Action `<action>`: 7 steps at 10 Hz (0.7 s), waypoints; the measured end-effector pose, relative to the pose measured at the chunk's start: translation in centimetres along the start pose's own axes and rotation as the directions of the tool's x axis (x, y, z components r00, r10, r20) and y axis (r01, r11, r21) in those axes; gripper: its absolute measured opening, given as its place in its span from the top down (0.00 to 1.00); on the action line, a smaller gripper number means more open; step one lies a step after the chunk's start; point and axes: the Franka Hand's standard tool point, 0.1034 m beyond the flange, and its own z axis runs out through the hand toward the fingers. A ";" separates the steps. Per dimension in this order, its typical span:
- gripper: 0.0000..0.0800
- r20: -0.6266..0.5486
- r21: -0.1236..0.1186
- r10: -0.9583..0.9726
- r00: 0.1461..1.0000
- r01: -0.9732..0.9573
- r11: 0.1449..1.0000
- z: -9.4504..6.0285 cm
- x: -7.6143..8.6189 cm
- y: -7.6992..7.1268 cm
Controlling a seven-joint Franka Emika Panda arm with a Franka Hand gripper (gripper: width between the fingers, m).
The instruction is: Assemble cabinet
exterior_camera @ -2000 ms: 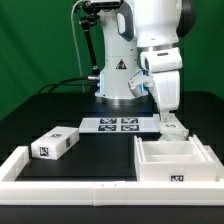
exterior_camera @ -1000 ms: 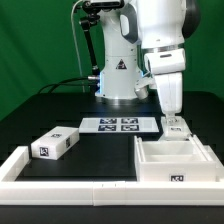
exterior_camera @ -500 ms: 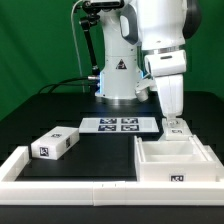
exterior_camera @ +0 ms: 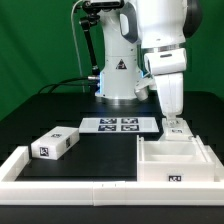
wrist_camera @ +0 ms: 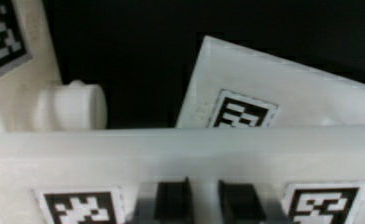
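The cabinet [exterior_camera: 175,160], a large white box shell with open compartments and a tag on its front, lies at the exterior view's right. My gripper [exterior_camera: 176,124] points straight down at the shell's far wall. In the wrist view the cabinet's wall [wrist_camera: 90,160] fills the lower part, with a tag on each side of my gripper [wrist_camera: 204,203]. The dark fingers [wrist_camera: 170,200] stand close together with only a thin strip of white between them. A round white peg [wrist_camera: 72,103] sticks out of the shell. A small tagged drawer block [exterior_camera: 55,143] lies apart at the left.
The marker board [exterior_camera: 118,124] lies flat in front of the robot base, and its corner shows in the wrist view [wrist_camera: 277,90]. A long low white border rail [exterior_camera: 70,170] runs along the front and left of the black table.
My gripper has shifted slightly toward the exterior view's right, and the cabinet shell has shifted slightly the same way. The drawer block has not moved.
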 end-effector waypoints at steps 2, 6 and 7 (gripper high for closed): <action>0.91 -0.001 0.002 0.000 1.000 0.000 1.000 0.1 0.0 0.0; 0.91 -0.002 0.001 0.001 1.000 -0.001 1.000 0.1 0.0 0.0; 0.91 -0.002 0.001 0.011 1.000 -0.011 1.000 0.1 0.3 0.0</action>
